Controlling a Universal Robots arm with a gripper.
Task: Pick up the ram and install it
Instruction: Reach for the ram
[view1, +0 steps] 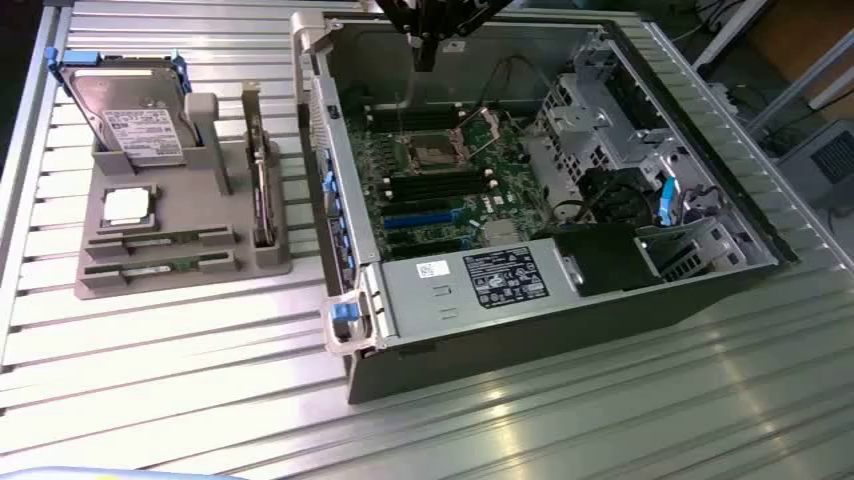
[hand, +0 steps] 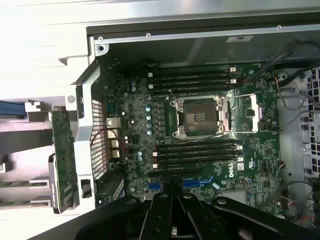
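above the open computer case (view1: 441, 330), your hand (view1: 424, 62) hangs over the far end of the motherboard (hand: 140, 130), fingers pointing down. the wrist view shows the fingers (hand: 162, 210) clenched together with nothing between them: the hand carries no part.

directly below it lie the empty processor socket (hand: 200, 114) and two banks of dark memory slots (hand: 195, 150), one on each side of the socket. the case lies on its side with the panel off, which in my judgement is so the board faces up and the slots can be reached from above.

the ram (view1: 158, 241) is not in the case. it stands on its long edge in a groove of the grey holder (view1: 94, 285) on the tabletop (view1: 200, 380), at the exterior view's left, well apart from the hand. a second stick stands just beside it in the next groove. the grooves appear meant to keep each stick at a fixed, repeatable spot. the same holder carries the hard drive (view1: 127, 125), the processor chip (view1: 127, 205) and the upright expansion card (view1: 259, 170).

noted limits: the arm is cut off at the exterior view's top edge. the slot latches are too small to judge as open or closed. the chips on the ram cannot be made out. a small pale mark low between the finger bases in the wrist view cannot be identified.
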